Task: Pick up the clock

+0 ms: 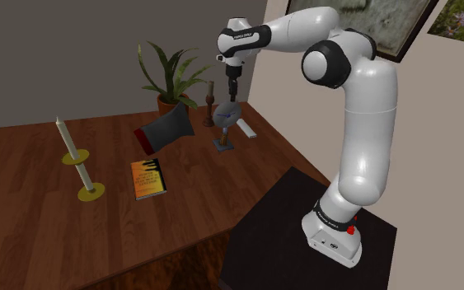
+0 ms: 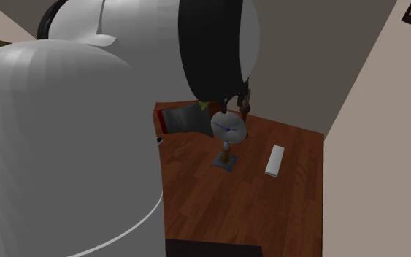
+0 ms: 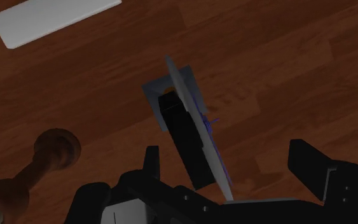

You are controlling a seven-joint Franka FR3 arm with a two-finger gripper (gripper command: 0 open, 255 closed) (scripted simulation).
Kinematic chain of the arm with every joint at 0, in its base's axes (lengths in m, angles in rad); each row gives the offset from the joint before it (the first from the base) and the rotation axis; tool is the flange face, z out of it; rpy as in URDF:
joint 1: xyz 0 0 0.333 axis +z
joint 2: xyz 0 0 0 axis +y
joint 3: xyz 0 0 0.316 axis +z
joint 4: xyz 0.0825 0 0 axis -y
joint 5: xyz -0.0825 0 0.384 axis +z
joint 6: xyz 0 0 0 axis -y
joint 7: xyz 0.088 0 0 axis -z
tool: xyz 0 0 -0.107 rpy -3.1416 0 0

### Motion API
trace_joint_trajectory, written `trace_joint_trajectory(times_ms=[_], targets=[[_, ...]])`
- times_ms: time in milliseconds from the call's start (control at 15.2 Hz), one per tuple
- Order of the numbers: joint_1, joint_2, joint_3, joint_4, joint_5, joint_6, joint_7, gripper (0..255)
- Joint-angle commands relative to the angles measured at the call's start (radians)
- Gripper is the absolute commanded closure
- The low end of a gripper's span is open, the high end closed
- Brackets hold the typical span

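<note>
The clock [image 2: 228,127], a round grey disc with blue hands on a short brown stem and a small square grey base, stands upright directly beneath the claw [image 1: 232,91], its thin edge between the parted fingers [image 3: 314,168].

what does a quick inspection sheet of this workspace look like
surface: brown wooden table
job's things: clock upright on its base, on the table
clutter: white slab, book, candle, potted plant, brown turned post
claw: claw open, one finger on each side of the clock's face
cables: nothing seen
surroundings: grey wall, framed picture
</note>
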Motion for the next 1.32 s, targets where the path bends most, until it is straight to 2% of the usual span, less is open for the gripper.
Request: trace_joint_trajectory(times_ms=[0, 396, 462, 1056, 1254], targets=[[-0.002, 0.013, 0.003, -0.01, 0.005, 0.022, -0.009, 0], [-0.002, 0.03, 0.007, -0.047, 0.012, 0.076, -0.013, 0], [-0.003, 0.033, 0.007, -0.045, 0.012, 0.076, -0.013, 255], [-0.002, 0.03, 0.007, -0.047, 0.012, 0.076, -0.013, 255], [-0.002, 0.019, 0.004, -0.023, 0.007, 0.041, -0.011, 255]])
